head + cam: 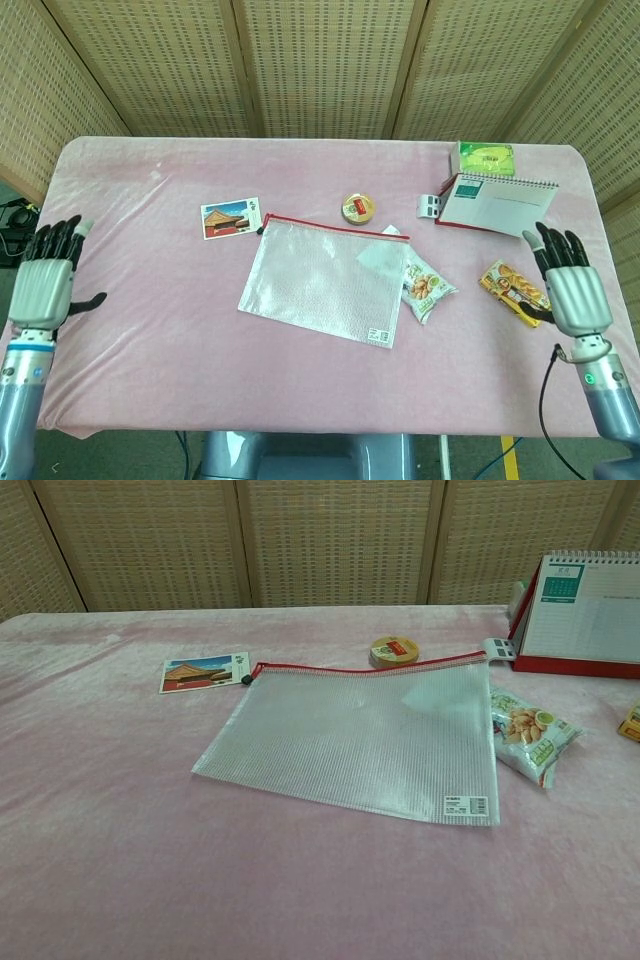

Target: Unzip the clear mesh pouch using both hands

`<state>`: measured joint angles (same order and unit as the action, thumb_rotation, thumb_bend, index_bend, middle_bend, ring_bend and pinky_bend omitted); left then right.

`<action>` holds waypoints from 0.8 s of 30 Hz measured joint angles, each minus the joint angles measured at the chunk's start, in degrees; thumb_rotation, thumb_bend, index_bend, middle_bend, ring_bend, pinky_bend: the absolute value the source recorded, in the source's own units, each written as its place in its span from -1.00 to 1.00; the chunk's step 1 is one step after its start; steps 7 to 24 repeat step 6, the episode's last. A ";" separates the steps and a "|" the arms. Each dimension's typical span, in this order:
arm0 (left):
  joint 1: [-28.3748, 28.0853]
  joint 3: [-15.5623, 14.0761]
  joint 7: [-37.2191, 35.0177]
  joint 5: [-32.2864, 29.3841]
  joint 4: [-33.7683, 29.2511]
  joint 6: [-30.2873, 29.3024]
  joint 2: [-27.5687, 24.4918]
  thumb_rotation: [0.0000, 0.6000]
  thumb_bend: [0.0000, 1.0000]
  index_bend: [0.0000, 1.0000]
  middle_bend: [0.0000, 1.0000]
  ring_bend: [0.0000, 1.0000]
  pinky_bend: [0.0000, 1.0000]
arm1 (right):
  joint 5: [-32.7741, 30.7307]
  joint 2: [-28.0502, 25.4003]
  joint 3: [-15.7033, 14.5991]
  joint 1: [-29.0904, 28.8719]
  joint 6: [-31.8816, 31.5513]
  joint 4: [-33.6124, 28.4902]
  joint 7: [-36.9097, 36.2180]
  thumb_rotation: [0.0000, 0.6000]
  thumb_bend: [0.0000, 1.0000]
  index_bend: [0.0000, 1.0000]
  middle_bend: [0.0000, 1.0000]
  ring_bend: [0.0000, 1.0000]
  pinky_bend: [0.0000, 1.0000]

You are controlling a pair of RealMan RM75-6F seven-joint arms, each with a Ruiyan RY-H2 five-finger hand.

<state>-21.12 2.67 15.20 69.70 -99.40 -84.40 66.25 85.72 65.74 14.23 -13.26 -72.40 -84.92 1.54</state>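
We see neither hand in the chest view. There the yellow packet [633, 723] is cut by the right edge, and print on the pouch label [466, 803] and desk calendar [590, 615] is too small to read.
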 measured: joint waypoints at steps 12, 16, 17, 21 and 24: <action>6.46 -3.98 -3.60 4.60 -1.34 -4.53 -1.29 1.00 -1.00 -1.00 -1.00 -1.00 -1.00 | 4.23 -1.10 -4.38 4.91 -8.13 0.66 -0.97 1.00 -1.00 -1.00 -1.00 -1.00 -1.00; 6.46 -3.98 -3.60 4.60 -1.34 -4.53 -1.29 1.00 -1.00 -1.00 -1.00 -1.00 -1.00 | 4.23 -1.10 -4.38 4.91 -8.13 0.66 -0.97 1.00 -1.00 -1.00 -1.00 -1.00 -1.00; 6.46 -3.98 -3.60 4.60 -1.34 -4.53 -1.29 1.00 -1.00 -1.00 -1.00 -1.00 -1.00 | 4.23 -1.10 -4.38 4.91 -8.13 0.66 -0.97 1.00 -1.00 -1.00 -1.00 -1.00 -1.00; 6.46 -3.98 -3.60 4.60 -1.34 -4.53 -1.29 1.00 -1.00 -1.00 -1.00 -1.00 -1.00 | 4.23 -1.10 -4.38 4.91 -8.13 0.66 -0.97 1.00 -1.00 -1.00 -1.00 -1.00 -1.00; 6.46 -3.98 -3.60 4.60 -1.34 -4.53 -1.29 1.00 -1.00 -1.00 -1.00 -1.00 -1.00 | 4.23 -1.10 -4.38 4.91 -8.13 0.66 -0.97 1.00 -1.00 -1.00 -1.00 -1.00 -1.00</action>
